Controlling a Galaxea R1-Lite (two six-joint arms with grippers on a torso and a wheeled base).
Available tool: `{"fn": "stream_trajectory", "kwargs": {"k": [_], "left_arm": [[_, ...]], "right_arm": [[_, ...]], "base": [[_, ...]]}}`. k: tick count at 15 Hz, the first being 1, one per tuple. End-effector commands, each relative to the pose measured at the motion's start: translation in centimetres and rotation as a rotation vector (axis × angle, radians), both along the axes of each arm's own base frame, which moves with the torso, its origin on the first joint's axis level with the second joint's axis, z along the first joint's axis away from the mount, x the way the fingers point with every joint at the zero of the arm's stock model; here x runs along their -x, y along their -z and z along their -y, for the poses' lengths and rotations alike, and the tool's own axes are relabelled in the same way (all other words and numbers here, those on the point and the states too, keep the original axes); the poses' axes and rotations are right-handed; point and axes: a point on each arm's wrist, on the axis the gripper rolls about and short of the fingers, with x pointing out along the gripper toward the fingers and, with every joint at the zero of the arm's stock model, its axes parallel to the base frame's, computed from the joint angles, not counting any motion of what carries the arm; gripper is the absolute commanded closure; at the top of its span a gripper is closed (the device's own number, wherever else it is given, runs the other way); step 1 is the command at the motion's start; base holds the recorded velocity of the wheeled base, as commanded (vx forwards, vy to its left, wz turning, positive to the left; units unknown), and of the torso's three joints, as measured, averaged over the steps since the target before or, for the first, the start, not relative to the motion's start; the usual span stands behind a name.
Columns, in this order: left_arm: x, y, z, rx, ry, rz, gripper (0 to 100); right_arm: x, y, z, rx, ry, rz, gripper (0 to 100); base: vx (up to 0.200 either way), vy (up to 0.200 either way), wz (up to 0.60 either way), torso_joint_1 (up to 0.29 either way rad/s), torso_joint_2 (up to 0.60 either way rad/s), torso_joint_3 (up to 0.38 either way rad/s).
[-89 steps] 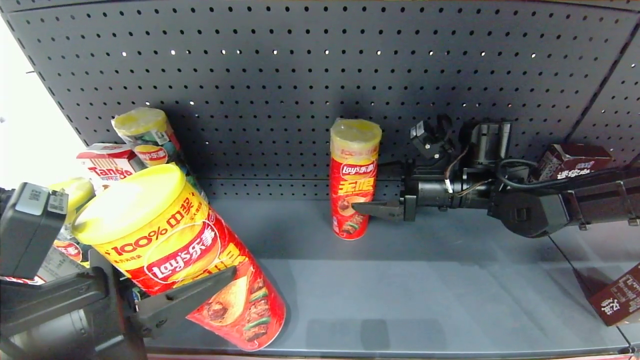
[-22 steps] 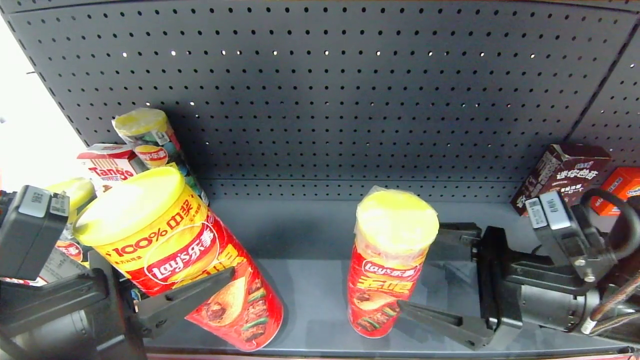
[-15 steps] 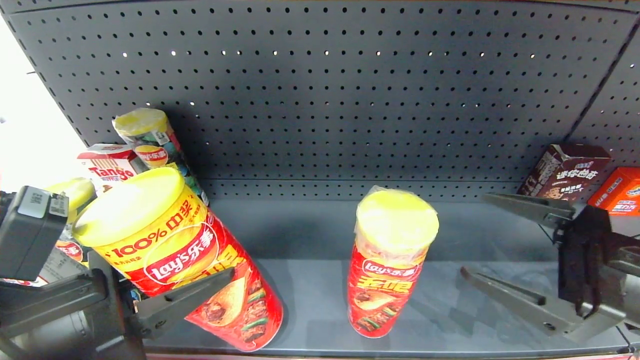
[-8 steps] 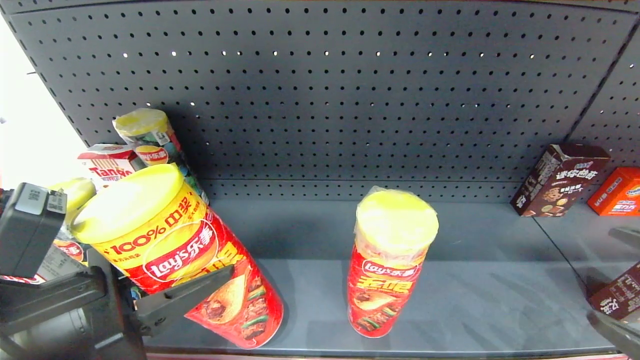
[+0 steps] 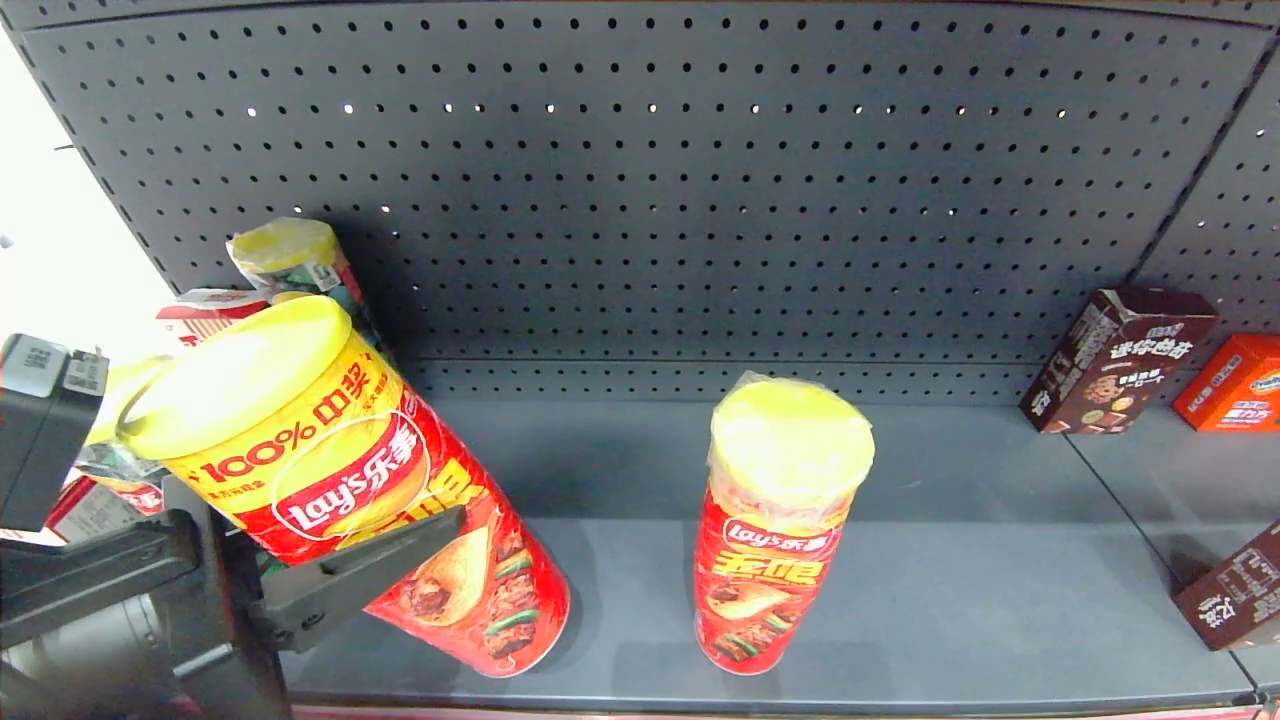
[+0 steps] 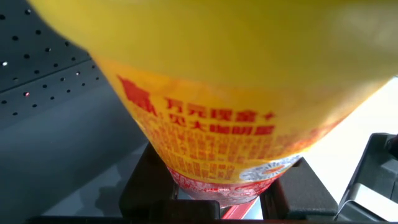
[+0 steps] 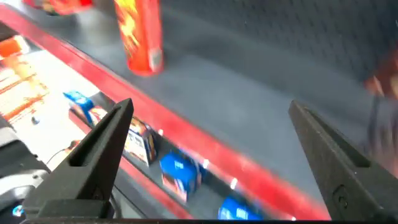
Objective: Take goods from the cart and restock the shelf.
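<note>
We judge one restocking step done and the next in hand. A small chips can [image 5: 780, 520] stands upright near the front of the shelf [image 5: 960, 600], free of either tool. To its left the left tool [image 5: 395, 480] is clamped on a larger chips can [image 5: 300, 420], which tilts with its yellow lid leaning away from the small can. The next move calls for righting this can, setting it down left of the small can with a gap between them, and only then releasing.

The right tool [image 7: 208, 118] is spread wide and empty, off to the right of the small can. We cannot tell whether the larger can's base touches the shelf. It hides the left tool's far finger and part of the goods behind it. Blurred blue packs [image 7: 177, 171] beneath the shelf edge may be the cart's.
</note>
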Motion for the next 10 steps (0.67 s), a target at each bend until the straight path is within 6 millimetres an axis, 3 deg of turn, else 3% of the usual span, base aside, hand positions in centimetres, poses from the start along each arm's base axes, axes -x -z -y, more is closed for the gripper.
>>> {"fn": "stream_trajectory", "kwargs": {"k": [1,3,8,10], "left_arm": [[0.0,0.0,0.0,0.001,0.002,0.002,100],[0.0,0.0,0.0,-0.001,0.003,0.004,100],[0.1,0.1,0.0,-0.003,0.003,0.001,100],[0.1,0.0,0.0,-0.003,0.005,0.004,100]], "right_arm": [[1.6,3.2,0.4,-0.062,0.102,0.019,0],[1.1,4.5,0.4,-0.072,0.228,-0.042,0],[1.1,4.5,0.4,-0.142,0.233,-0.066,0],[0.8,5.2,0.6,-0.119,0.373,-0.078,0]], "base": [[0.000,0.000,0.00,0.000,0.00,0.000],[0.000,0.000,0.00,0.000,0.00,0.000],[0.000,0.000,0.00,0.000,0.00,0.000],[0.000,0.000,0.00,0.000,0.00,0.000]]}}
